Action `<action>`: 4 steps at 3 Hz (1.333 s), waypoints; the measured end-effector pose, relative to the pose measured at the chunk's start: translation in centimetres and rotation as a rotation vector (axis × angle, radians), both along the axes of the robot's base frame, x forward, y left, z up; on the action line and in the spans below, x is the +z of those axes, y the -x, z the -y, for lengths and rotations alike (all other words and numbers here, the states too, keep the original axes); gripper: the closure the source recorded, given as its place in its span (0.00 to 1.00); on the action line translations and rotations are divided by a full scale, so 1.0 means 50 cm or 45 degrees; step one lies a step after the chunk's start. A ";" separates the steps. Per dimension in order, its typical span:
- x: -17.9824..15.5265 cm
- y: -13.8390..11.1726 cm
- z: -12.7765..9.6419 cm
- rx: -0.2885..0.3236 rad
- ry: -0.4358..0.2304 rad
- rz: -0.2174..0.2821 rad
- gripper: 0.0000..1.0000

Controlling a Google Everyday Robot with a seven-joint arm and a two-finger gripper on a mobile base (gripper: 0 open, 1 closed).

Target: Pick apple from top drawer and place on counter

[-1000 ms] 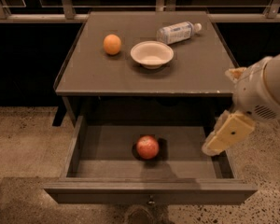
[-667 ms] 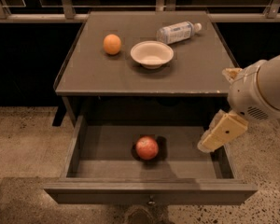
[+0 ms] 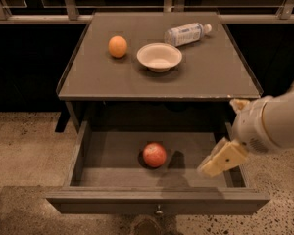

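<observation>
Below counter [image 3: 210, 77], top drawer [image 3: 157, 202] holds apple [image 3: 154, 154]; end effector [image 3: 221, 159], state unclear, over drawer's right.

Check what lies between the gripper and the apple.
Nothing: in the camera view, only bare, shadowed floor of the top drawer separates the apple from the gripper, which hangs over the drawer's right side.

A single camera sits high in front of the cabinet, looking steeply down and forward. The worktop [image 3: 206, 77] fills the upper middle of the view, its far edge against a railing [image 3: 39, 18]. The open drawer [image 3: 112, 153] lies below it, nearer the lens, with its front panel close to the bottom edge. The pincer [image 3: 221, 159] shows at the right, over the drawer's right end. Floor [image 3: 24, 151] shows on both sides.
</observation>
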State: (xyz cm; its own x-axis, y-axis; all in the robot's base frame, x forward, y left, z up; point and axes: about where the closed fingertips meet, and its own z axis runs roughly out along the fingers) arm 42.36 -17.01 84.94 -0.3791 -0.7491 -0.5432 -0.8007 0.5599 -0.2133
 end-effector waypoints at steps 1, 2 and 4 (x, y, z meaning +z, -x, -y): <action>-0.116 -0.007 -0.052 -0.040 -0.156 -0.022 0.00; -0.195 -0.048 -0.108 -0.042 -0.257 -0.005 0.00; -0.251 -0.115 -0.156 -0.060 -0.306 0.047 0.00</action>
